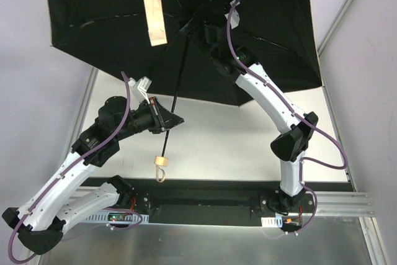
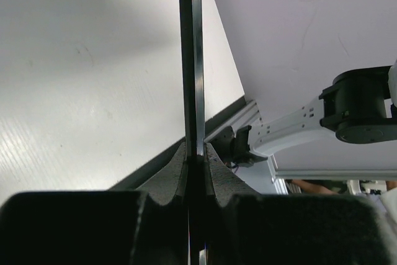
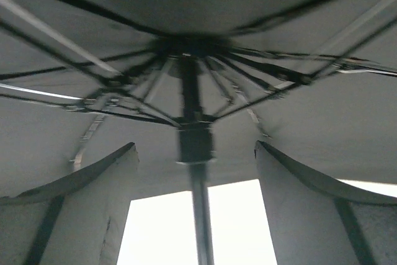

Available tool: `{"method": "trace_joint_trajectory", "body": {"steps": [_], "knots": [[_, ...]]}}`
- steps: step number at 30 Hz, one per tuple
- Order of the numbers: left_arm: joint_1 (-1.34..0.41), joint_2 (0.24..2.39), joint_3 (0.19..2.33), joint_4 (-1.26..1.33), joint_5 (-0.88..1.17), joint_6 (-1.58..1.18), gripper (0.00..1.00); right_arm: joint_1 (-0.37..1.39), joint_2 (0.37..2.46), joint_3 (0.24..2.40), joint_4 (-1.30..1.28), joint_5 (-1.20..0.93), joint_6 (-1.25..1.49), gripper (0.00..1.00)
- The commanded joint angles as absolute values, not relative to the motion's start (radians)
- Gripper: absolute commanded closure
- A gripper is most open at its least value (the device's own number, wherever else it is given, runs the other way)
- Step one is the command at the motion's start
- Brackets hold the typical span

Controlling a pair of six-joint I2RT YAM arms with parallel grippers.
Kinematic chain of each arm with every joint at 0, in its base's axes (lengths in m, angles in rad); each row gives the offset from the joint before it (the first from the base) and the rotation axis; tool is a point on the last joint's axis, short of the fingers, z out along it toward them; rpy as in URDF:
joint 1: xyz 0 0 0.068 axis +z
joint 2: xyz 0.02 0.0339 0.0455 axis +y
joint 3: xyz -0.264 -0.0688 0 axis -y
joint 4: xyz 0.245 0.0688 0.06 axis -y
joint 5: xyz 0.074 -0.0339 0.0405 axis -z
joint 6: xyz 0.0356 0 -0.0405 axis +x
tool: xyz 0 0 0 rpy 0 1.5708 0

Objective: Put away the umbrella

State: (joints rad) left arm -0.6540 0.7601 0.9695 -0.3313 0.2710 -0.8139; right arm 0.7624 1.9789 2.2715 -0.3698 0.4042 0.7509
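The umbrella (image 1: 186, 23) stands open over the far half of the table, its black lining (image 3: 186, 4) and ribs facing me and a tan strap (image 1: 152, 4) hanging down it. The thin dark shaft (image 1: 177, 85) slants down to a pale knob handle (image 1: 160, 163) near the table's front edge. My left gripper (image 1: 166, 119) is shut on the shaft (image 2: 191, 60) above the knob, the pads (image 2: 220, 172) pressed against both sides. My right gripper (image 3: 195, 153) is up under the canopy near the hub, open. Its fingers (image 3: 105, 203) stand wide on either side of the dark runner (image 3: 195, 141) without touching it.
The white tabletop (image 1: 217, 141) lies under the umbrella, with a black rail (image 1: 205, 193) along its near edge. An aluminium frame post (image 1: 347, 10) and a wall run along the right side. My right arm (image 2: 347, 110) shows in the left wrist view.
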Motion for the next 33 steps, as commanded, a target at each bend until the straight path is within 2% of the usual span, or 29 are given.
{"method": "trace_joint_trajectory", "body": {"steps": [1,6,11,14,19,22,27,33], "knots": [[-0.663,0.778,1.031,-0.302,0.360,-0.850,1.00,0.755,1.867,2.218,-0.190,0.425,0.761,0.21],[-0.663,0.769,1.019,-0.287,0.364,-0.862,1.00,0.756,1.859,2.266,-0.282,0.454,0.709,0.20],[-0.663,0.750,1.005,-0.287,0.364,-0.876,1.00,0.738,1.852,2.266,-0.341,0.511,0.689,0.24],[-0.663,0.742,0.993,-0.288,0.362,-0.884,1.00,0.724,1.855,2.257,-0.339,0.509,0.687,0.38],[-0.663,0.730,0.983,-0.285,0.360,-0.897,1.00,0.703,1.887,2.267,-0.331,0.480,0.709,0.48],[-0.663,0.733,0.992,-0.285,0.357,-0.891,1.00,0.712,1.895,2.275,-0.368,0.456,0.709,0.48],[-0.663,0.741,0.997,-0.285,0.354,-0.882,1.00,0.733,1.847,2.151,-0.324,0.443,0.759,0.45],[-0.663,0.745,1.000,-0.281,0.357,-0.884,1.00,0.742,1.867,2.172,-0.324,0.426,0.773,0.48]]}}
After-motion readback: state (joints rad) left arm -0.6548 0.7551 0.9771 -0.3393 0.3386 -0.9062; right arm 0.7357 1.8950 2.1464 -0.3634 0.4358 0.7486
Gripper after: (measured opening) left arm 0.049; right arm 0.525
